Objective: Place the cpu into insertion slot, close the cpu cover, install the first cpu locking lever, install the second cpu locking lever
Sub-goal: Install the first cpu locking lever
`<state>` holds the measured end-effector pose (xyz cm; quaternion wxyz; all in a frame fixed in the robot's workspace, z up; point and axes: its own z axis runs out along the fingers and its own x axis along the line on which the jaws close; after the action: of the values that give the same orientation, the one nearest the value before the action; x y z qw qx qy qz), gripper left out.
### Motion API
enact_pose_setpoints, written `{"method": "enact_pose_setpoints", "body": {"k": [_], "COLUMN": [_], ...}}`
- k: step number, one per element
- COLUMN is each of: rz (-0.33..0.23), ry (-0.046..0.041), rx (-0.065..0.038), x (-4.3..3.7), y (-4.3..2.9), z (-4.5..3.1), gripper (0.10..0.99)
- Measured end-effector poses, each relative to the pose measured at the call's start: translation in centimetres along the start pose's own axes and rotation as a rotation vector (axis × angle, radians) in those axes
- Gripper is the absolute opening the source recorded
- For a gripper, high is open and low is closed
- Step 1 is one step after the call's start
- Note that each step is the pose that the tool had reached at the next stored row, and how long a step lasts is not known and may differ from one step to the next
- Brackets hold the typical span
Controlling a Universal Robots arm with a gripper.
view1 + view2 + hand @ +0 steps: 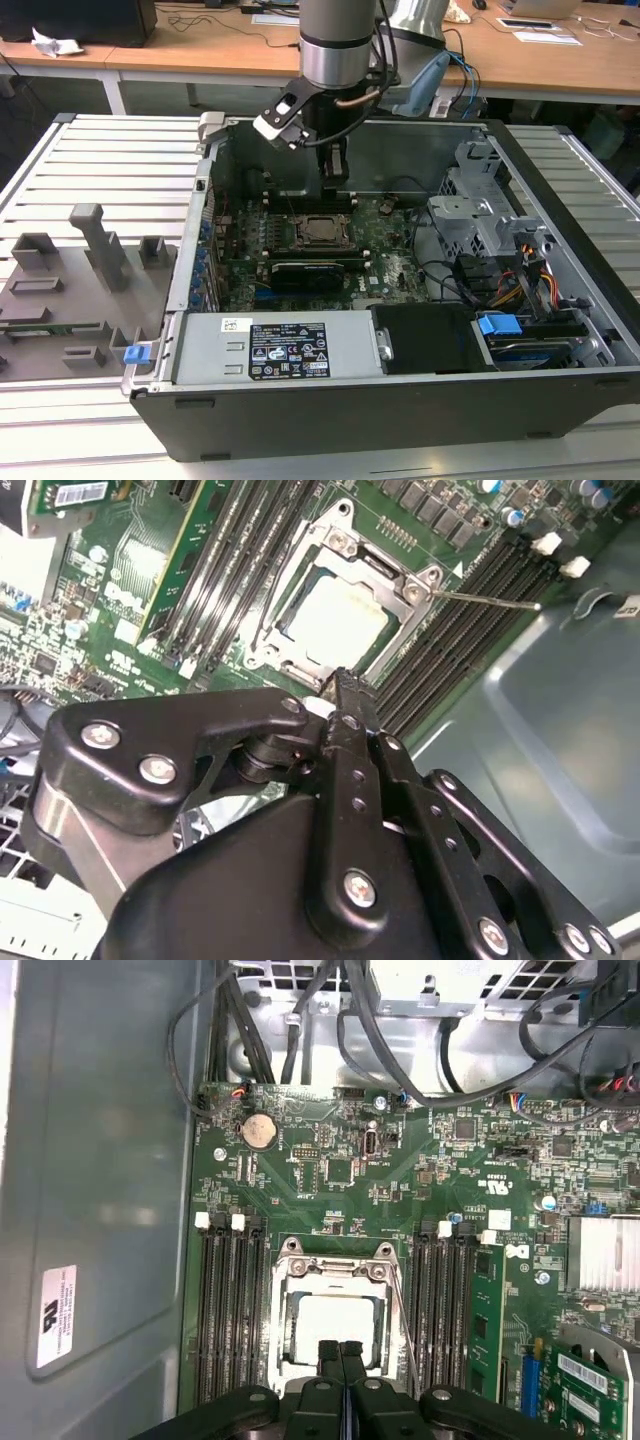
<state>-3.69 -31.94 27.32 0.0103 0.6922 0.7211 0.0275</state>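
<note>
Gripper (336,186), exterior view: it hangs from the arm inside the open computer case (560,400), low over the motherboard (400,270) and just beyond the insertion slot (322,230) as this view looks. A black expansion card (318,272) lies near the slot on its nearer side.

Second wrist view: the gripper (338,680) is clenched, with its fingers pressed together and nothing seen between them. Its tip stands at the slot's edge. The cpu (335,620) sits in the slot, pale face up. The cpu cover (288,590) lies flat around it. A thin metal lever (485,600) juts from one slot corner across the memory slots (480,640).

First wrist view: the fingers (330,1355) meet with no gap at the slot's edge. The cpu is seated and framed by the cover, and the lever runs along one side of the slot. The lever that juts across the memory slots is not latched.
</note>
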Motion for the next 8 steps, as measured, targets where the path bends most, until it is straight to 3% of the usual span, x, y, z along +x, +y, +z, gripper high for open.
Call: {"method": "enact_pose_setpoints", "body": {"k": [3, 6, 8], "rz": [-0.044, -0.133, -0.15], "ry": [0.0019, 0.0053, 0.0063], "rx": [0.002, 0.004, 0.004], "x": [0.0, 0.0, 0.0], "y": [0.0, 0.0, 0.0], "z": [0.0, 0.01, 0.01], "gripper": [0.106, 0.106, 0.106]}}
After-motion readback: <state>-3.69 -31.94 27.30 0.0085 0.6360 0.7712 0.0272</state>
